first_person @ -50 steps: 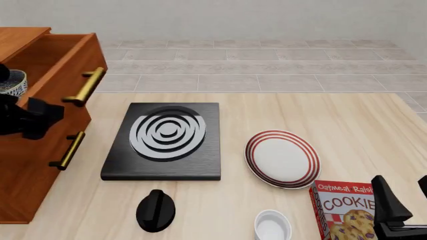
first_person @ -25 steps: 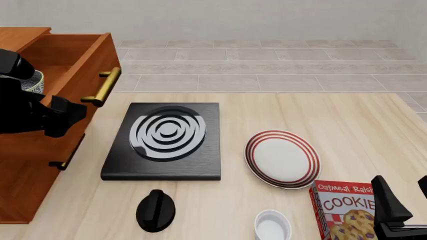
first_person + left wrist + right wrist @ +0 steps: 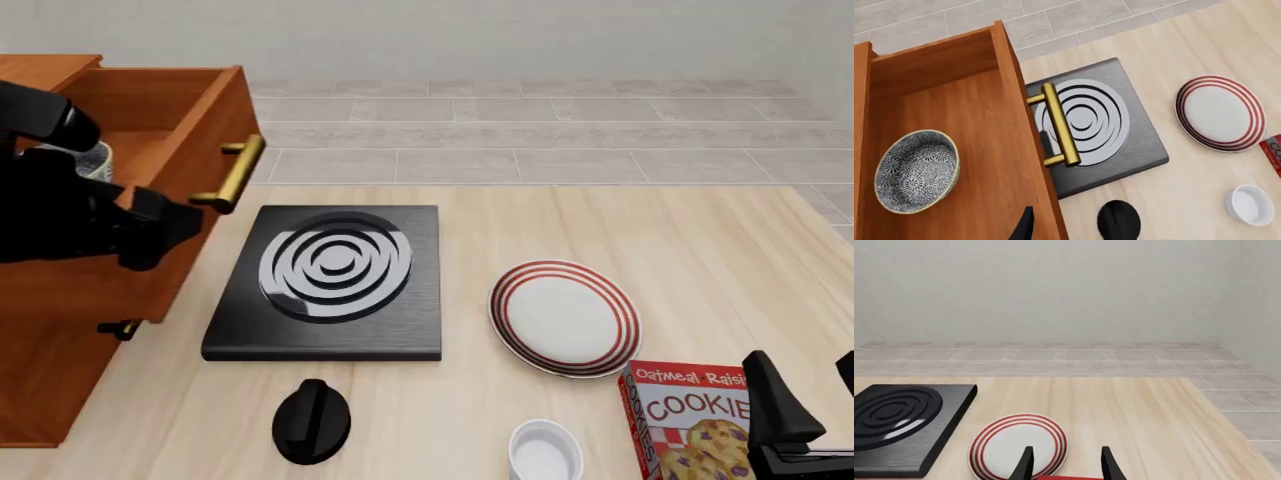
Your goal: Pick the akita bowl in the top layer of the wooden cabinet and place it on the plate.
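Note:
The wooden cabinet [image 3: 54, 350] stands at the table's left with its top layer [image 3: 180, 110] pulled out. The akita bowl [image 3: 917, 170] lies inside that drawer, blue-patterned within; in the front view only a sliver of the akita bowl [image 3: 95, 158] shows behind my left arm. My left gripper [image 3: 147, 232] hangs at the drawer's front wall. Only one fingertip [image 3: 1025, 225] shows in its wrist view, so its state is unclear. The red-striped plate [image 3: 565, 317] lies bare at centre right. My right gripper [image 3: 807, 405] stands open at the near right, over the cookie box.
A black stove slab [image 3: 327, 283] with white rings lies between cabinet and plate. The drawer's brass handle [image 3: 240, 172] juts out above its left edge. A black knob-like object [image 3: 311, 420], a white ramekin [image 3: 545, 452] and a cookie box [image 3: 687, 420] sit near the front edge.
The top drawer has slid further out to the right, and my left arm moved right along with it. The right arm has not moved.

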`<act>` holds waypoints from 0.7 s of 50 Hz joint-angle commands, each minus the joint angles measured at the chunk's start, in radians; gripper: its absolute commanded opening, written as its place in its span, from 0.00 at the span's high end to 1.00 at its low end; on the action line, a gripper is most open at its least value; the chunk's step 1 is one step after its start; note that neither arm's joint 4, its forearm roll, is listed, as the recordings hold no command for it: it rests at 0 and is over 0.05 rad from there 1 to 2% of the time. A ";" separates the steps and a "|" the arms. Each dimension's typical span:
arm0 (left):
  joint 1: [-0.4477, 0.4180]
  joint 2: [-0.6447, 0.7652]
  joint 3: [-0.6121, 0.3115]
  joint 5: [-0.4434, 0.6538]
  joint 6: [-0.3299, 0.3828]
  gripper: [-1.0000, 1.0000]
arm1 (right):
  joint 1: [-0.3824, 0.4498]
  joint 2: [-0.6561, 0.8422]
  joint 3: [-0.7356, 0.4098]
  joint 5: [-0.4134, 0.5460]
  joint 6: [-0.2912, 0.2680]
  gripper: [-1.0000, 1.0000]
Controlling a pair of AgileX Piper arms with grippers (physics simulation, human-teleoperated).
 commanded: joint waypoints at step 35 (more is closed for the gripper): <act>-0.120 0.074 -0.127 0.019 -0.011 0.00 | -0.001 -0.006 0.000 0.006 0.008 0.00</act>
